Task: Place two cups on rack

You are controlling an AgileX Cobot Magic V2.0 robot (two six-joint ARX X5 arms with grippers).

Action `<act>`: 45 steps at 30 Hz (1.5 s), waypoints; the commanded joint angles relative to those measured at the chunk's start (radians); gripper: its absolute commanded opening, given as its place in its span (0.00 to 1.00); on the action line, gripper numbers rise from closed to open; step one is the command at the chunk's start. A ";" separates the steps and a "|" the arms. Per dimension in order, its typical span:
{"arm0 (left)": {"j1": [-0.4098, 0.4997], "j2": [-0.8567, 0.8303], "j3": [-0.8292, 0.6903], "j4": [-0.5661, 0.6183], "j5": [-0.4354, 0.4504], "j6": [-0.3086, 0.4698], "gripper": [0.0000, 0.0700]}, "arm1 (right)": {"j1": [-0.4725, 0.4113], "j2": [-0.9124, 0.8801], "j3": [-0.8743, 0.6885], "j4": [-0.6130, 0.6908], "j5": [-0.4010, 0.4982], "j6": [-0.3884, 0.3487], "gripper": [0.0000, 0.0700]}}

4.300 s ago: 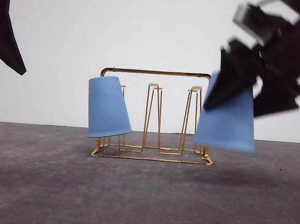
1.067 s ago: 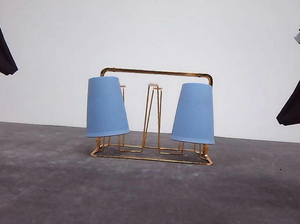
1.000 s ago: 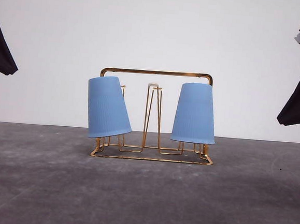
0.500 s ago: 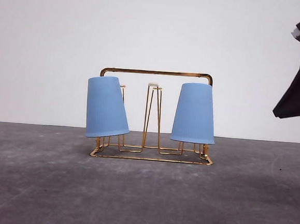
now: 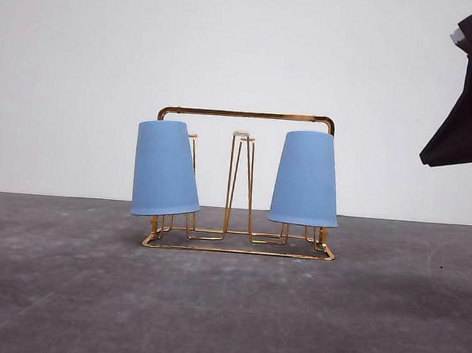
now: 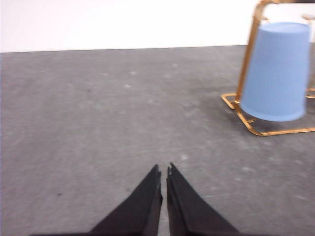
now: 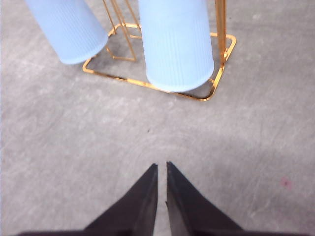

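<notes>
Grey, speckled tabletop [image 5: 226,306] ran back to a plain white wall, and the gold rack [image 5: 247,114] stood at its middle. Both cups hung upside down on outer prongs: the left cup [image 5: 166,168] leaned slightly, the right cup [image 5: 305,178] sat straight. The left gripper [image 6: 163,173] hovered over bare tabletop near the rack's end, its jaws clenched on nothing. The right gripper [image 7: 161,168] hung in front of the rack, likewise closed and empty. The placing looked done; a clean finish would mean retreating without brushing the wire frame or tilted cup.
</notes>
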 commanded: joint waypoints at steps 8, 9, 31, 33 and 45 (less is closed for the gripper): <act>0.020 -0.001 -0.014 -0.006 -0.009 0.014 0.00 | 0.005 0.004 0.010 0.049 0.000 0.005 0.04; 0.020 -0.001 -0.014 -0.006 -0.009 0.014 0.00 | 0.005 0.004 0.010 0.049 0.000 0.005 0.04; 0.020 -0.001 -0.014 -0.006 -0.009 0.014 0.00 | -0.099 -0.283 -0.143 0.016 0.109 -0.181 0.04; 0.020 -0.001 -0.014 -0.006 -0.009 0.014 0.00 | -0.144 -0.381 -0.226 0.018 0.125 -0.177 0.04; 0.020 0.000 -0.014 -0.006 -0.009 0.014 0.00 | -0.291 -0.794 -0.418 -0.017 0.218 -0.164 0.04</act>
